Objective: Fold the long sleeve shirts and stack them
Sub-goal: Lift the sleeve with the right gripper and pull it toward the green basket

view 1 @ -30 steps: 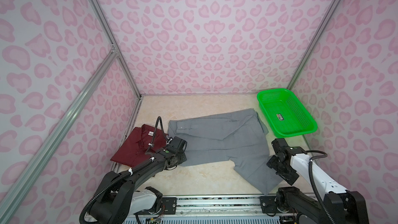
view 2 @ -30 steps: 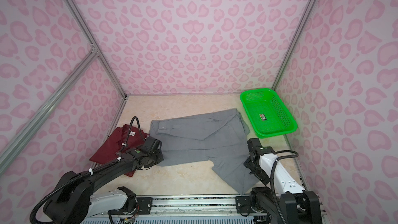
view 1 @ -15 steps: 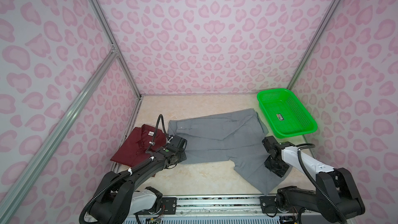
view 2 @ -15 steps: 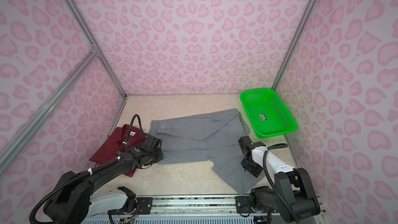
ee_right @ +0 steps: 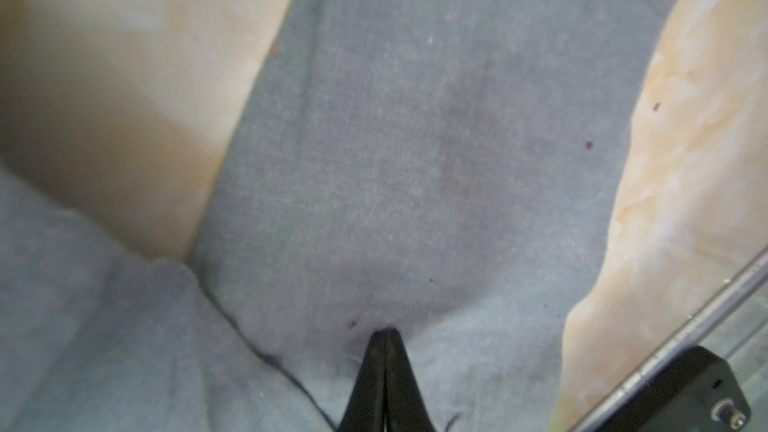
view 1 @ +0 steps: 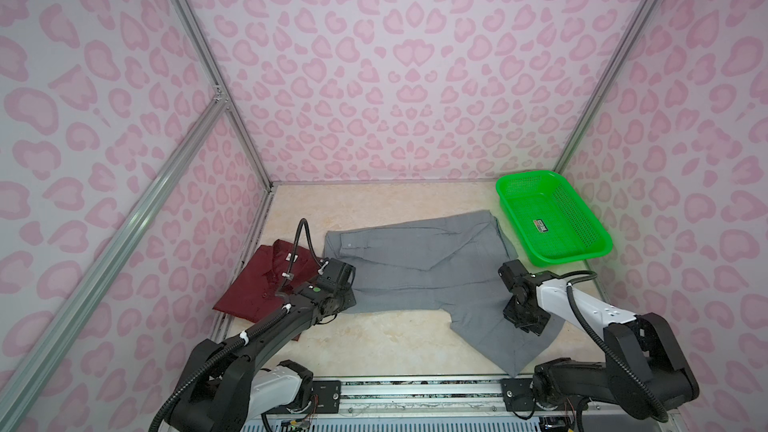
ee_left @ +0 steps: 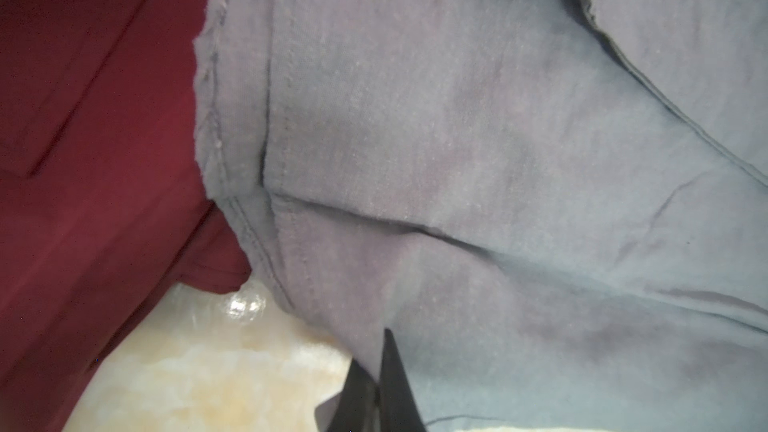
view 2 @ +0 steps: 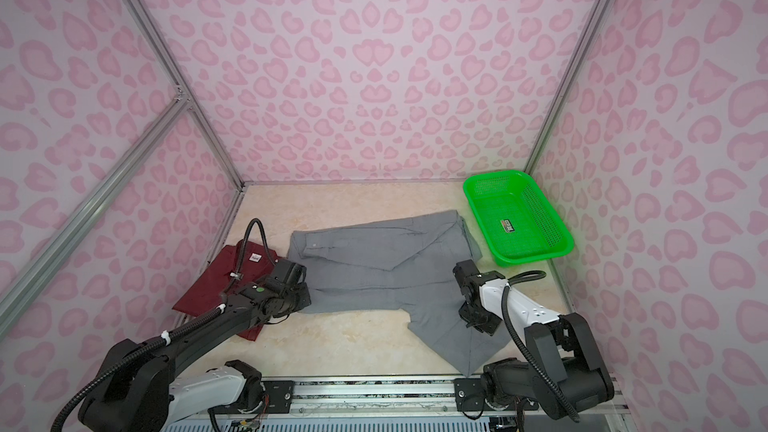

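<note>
The right gripper (ee_right: pixel 385 336) is found closed, its 2 fingers brought together on a pinch of the grey shirt (view 1: pixel 415 272). 1 second ago it was held wide open beside the cloth. It is now set on the sleeve (view 1: pixel 490 338) that trails toward the near edge of the table (view 1: pixel 374 338), and cloth is seen puckered at its tips. The left gripper (ee_left: pixel 376 367) is unchanged: its fingers are together on the grey shirt's near left corner, just beside the maroon shirt (view 1: pixel 257 284). The grey shirt is spread at mid-table. The maroon shirt, apparently folded, is lying by the left wall. The green basket (view 1: pixel 598 243) is not involved. With both holds judged made, the sleeve fold can be started. Stacking is not yet done.
</note>
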`<state>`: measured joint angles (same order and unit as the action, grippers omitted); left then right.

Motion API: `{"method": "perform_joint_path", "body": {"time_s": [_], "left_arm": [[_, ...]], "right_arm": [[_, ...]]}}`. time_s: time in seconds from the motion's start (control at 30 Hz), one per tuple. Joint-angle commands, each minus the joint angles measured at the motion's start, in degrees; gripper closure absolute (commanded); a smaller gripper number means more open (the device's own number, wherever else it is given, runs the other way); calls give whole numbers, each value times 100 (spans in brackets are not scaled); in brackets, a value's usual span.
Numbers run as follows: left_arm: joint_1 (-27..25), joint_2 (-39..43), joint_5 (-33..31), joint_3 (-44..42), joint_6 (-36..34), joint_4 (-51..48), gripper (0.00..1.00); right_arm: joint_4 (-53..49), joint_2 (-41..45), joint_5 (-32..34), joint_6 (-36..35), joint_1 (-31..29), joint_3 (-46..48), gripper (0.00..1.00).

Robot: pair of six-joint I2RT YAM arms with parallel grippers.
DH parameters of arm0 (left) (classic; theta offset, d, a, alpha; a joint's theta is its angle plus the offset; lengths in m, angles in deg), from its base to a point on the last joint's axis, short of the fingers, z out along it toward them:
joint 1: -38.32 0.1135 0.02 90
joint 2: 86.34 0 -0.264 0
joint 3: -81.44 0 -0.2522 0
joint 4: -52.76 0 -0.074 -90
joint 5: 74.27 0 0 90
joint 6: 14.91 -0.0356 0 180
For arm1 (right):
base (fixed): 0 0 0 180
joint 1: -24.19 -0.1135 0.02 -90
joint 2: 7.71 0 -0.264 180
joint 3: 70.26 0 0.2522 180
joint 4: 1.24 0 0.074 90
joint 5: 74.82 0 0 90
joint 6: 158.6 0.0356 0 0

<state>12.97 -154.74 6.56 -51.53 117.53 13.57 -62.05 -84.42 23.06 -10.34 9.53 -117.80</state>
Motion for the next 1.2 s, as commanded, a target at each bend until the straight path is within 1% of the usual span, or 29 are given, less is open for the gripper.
{"method": "perform_joint_path", "body": {"time_s": [0.0,0.1,0.17,0.27,0.3,0.37,0.5,0.6,0.67,0.73,0.87,0.97,1.07,1.17], "left_arm": [[23,-27,-19,171,-64,-61,96],[57,-135,27,389,-60,-71,96],[81,-222,47,605,-60,-76,96],[121,-423,64,974,-85,-85,96],[141,-504,64,1082,-94,-100,96],[194,-691,86,1317,-136,-113,96],[259,-909,156,1529,-191,-102,96],[276,-878,165,1481,-201,-135,96],[293,-780,153,1384,-201,-151,96],[302,-700,142,1302,-183,-143,96],[302,-607,229,1185,-141,-138,96],[302,-547,236,1094,-130,-129,96],[302,-501,229,1045,-130,-156,96],[302,-442,256,1016,-124,-172,96]], "right_arm": [[1259,32,-920,127,-11,70,81],[1049,331,-934,221,-31,-3,56],[728,526,-719,216,-97,-149,40],[129,789,-255,203,-218,-367,19],[-40,837,-140,227,-226,-415,15],[-308,954,37,284,-221,-422,2],[24,1061,-153,241,-183,-134,2],[19,993,-179,271,-146,-47,2],[-139,901,-55,330,-160,-21,2],[-89,815,-73,353,-159,53,2],[129,422,-266,462,-160,161,3],[304,-52,-337,340,-171,88,8],[554,-442,-415,216,-176,27,18],[945,-671,-654,84,-173,42,33]]}}
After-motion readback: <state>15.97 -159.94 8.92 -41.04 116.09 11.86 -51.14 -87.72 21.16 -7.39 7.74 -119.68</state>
